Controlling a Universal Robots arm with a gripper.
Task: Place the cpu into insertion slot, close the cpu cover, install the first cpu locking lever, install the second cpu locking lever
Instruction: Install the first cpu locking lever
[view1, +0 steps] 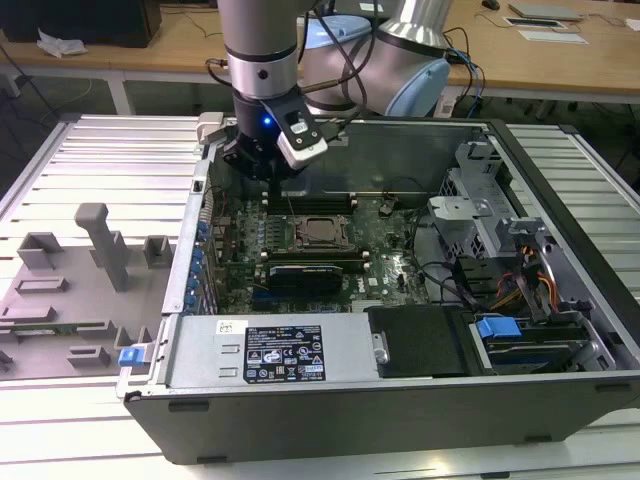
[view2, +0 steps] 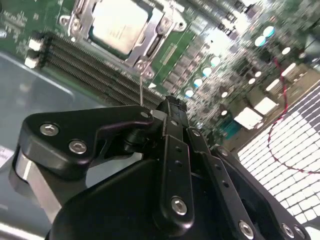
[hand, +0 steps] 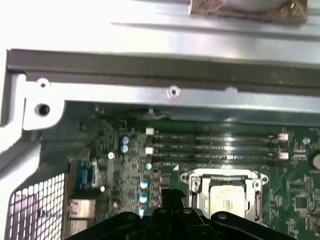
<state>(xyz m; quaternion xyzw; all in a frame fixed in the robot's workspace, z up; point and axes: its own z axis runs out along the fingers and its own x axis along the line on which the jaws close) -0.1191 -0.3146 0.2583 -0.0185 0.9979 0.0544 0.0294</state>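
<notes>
The cpu (view2: 116, 26) lies flat in its socket on the green motherboard (view1: 395, 262), pale metal top up; it also shows in the first wrist view (hand: 227, 199) and the exterior view (view1: 320, 232). The cpu cover (view2: 146, 41) is a metal frame lying down around the chip's edges. A thin locking lever (view2: 141, 86) rises from the socket's corner toward my fingers. My gripper (view2: 172, 104) hangs above the memory slots (hand: 215, 146) beside the socket, black fingertips pressed together, shut with nothing seen between them. In the exterior view the gripper (view1: 273, 180) sits toward the exterior view's left of the socket.
The open computer case has a metal wall (hand: 165, 90) close behind the gripper. A drive cage and cables (view1: 500, 260) fill the exterior view's right of the case. The power supply (view1: 270, 352) lies along the front. A grey fixture tray (view1: 80, 290) rests outside at the exterior view's left.
</notes>
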